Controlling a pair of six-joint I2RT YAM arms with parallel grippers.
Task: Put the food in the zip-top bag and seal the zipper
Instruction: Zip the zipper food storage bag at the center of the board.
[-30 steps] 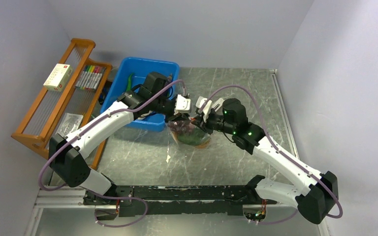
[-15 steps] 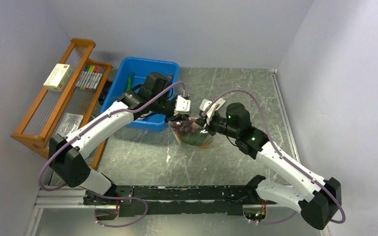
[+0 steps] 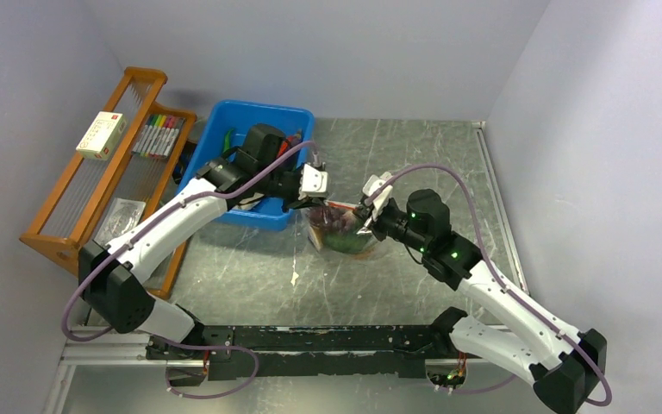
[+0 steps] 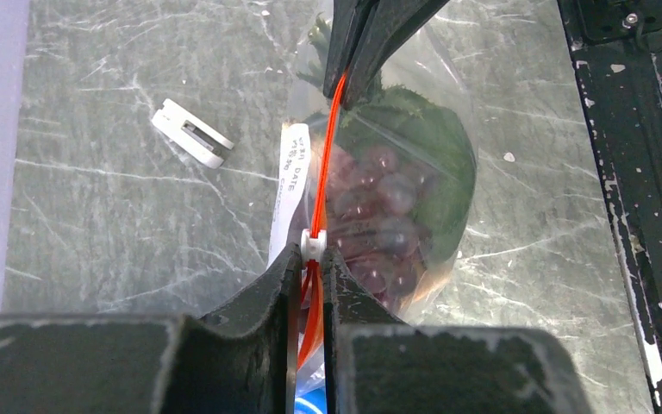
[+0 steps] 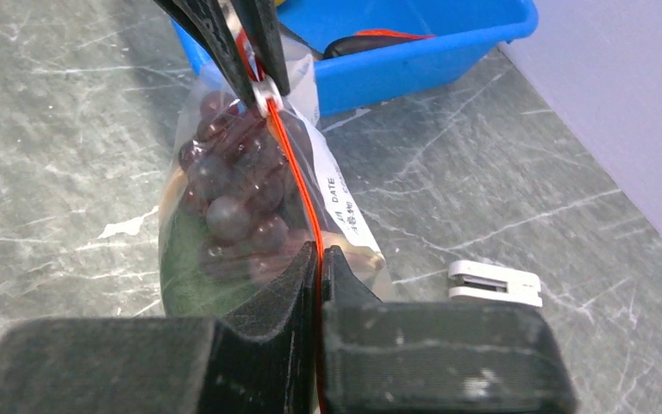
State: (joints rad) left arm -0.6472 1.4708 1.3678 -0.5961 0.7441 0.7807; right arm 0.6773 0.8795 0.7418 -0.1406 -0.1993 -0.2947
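The left tool [image 4: 310,256] and right tool [image 5: 320,255] each pinch the zipper [image 4: 326,155], stretched taut between them.

Blue bin [image 3: 263,107] at bench's far-left corner. Wooden rack [image 3: 56,244] along left edge holds marker pens [image 3: 159,135] and a white box [image 3: 101,135]. Small white clip [image 4: 191,133] on bench.

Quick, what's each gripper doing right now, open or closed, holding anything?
Left gripper: shut on the narrow red zipper strip of the clear floppy plastic bag.
Right gripper: shut on the same strip's other end.
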